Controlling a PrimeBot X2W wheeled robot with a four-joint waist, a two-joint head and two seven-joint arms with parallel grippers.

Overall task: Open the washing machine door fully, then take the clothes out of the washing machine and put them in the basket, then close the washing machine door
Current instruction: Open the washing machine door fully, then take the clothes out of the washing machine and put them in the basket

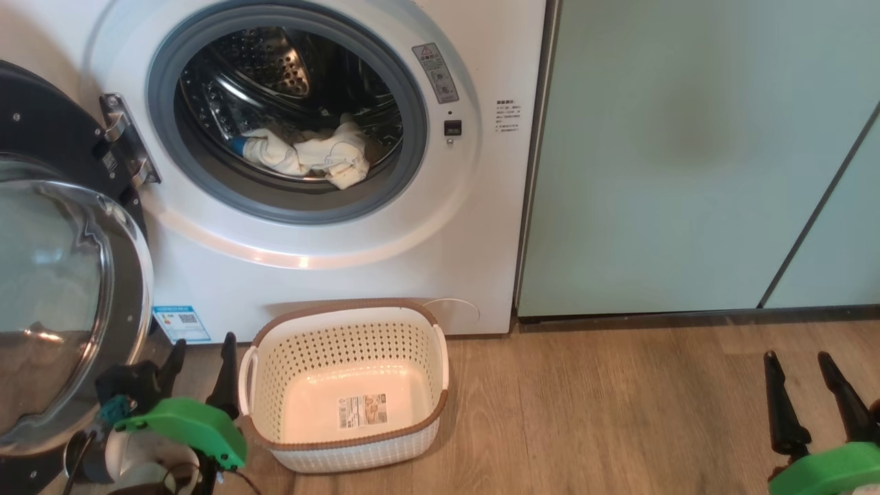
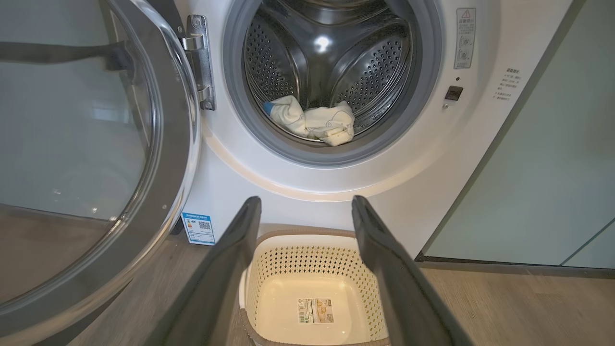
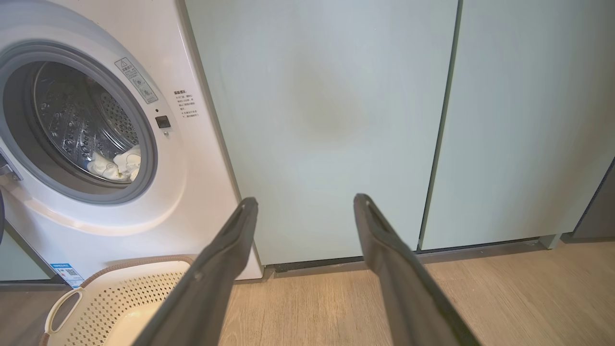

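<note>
Your left claw [image 1: 204, 347] stands wide with nothing between its fingers, low down just beside the basket [image 1: 344, 307], which sits on the wood floor [image 1: 619, 405] right in front of the washing machine [image 1: 330, 275]. Your right claw [image 1: 797, 361] is spread wide too and holds nothing, well off to the right before the pale green cabinet doors [image 1: 687, 172]. The washing machine door [image 1: 41, 124] hangs open at the left, and the clothes [image 1: 309, 155] lie bunched at the bottom of the drum.
</note>
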